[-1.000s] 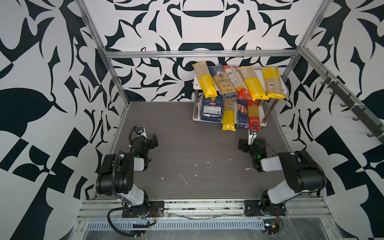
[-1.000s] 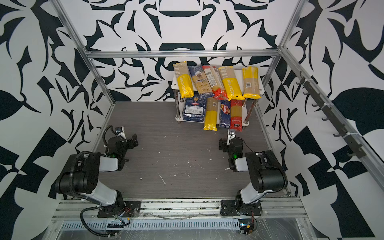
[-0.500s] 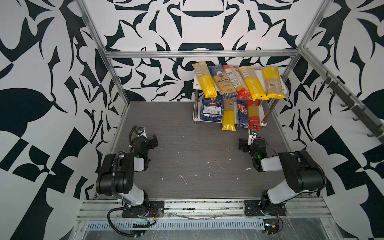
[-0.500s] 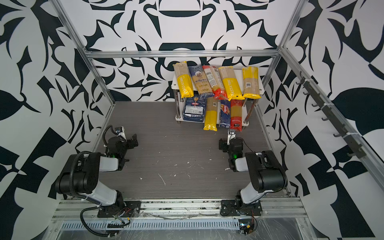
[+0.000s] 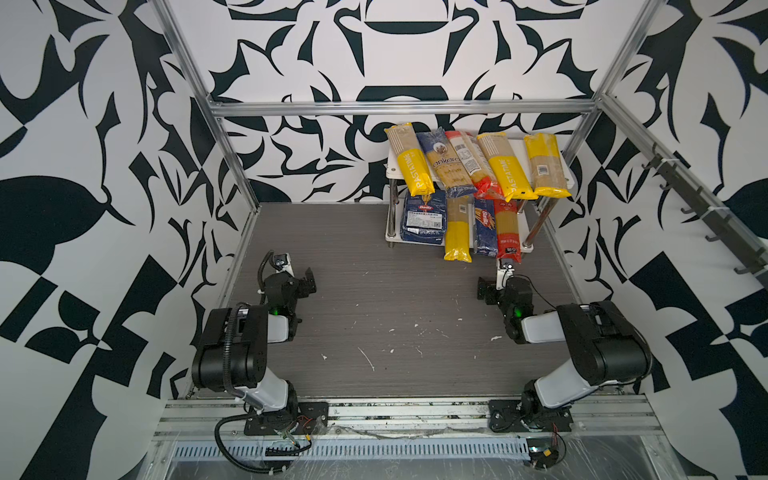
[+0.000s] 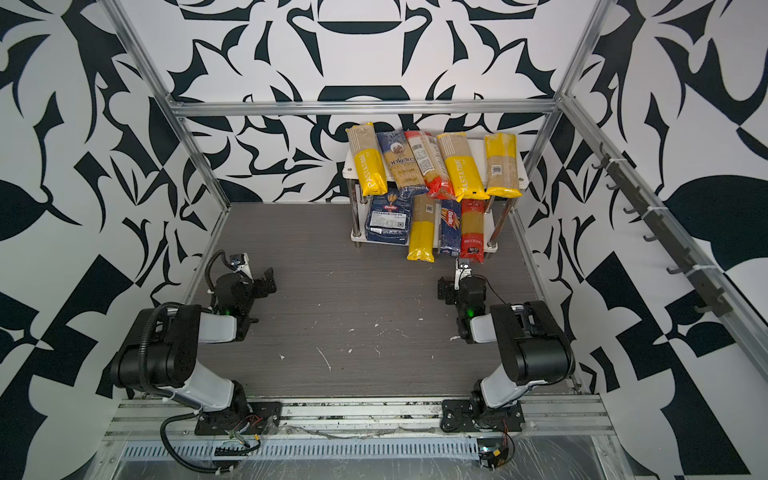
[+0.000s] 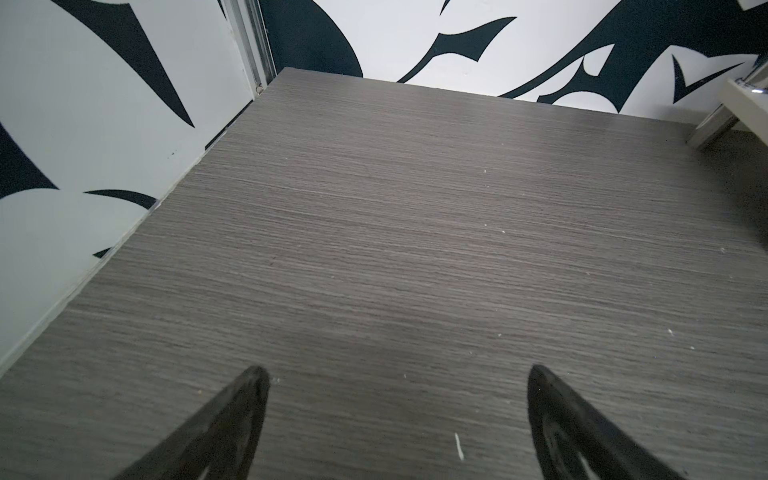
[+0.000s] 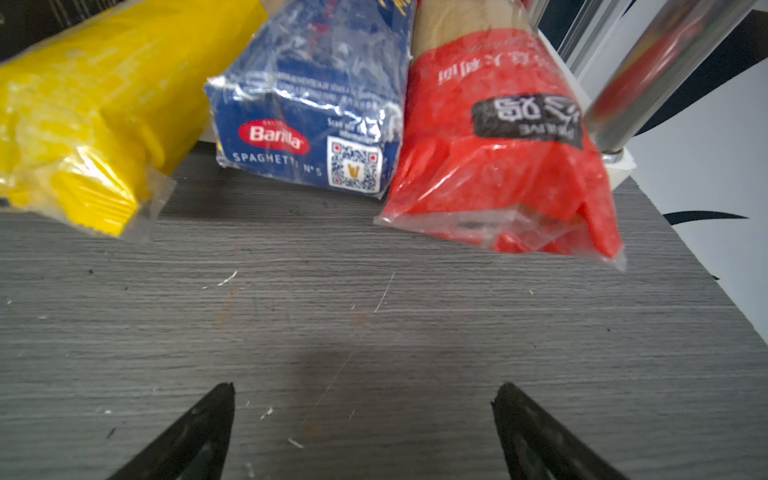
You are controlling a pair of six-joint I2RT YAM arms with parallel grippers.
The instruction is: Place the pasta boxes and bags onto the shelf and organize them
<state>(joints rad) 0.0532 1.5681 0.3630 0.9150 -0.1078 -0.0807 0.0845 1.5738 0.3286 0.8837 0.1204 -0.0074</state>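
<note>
Well, nothing has shifted since a second ago: the left tool (image 7: 397,374) and right tool (image 8: 363,390) hang low over the grey wood-grain worktop (image 5: 374,299), each spread wide, holding nothing. Upper right in both top views, the shelf (image 5: 392,171) of white boards on chrome posts (image 8: 648,70) carries every pack. Five crinkly clear bags (image 5: 544,166) lie on top, among them a yellow PASTATIME bag (image 5: 411,164) and a navy ankara bag (image 5: 442,162); below sit a wide Barilla box (image 5: 424,220), a yellow-ended bag (image 5: 457,239), a narrow box (image 8: 307,104) reading "Barilla SPAGHETTI N°5" and a red-ended bag (image 8: 498,137), ends overhanging.
</note>
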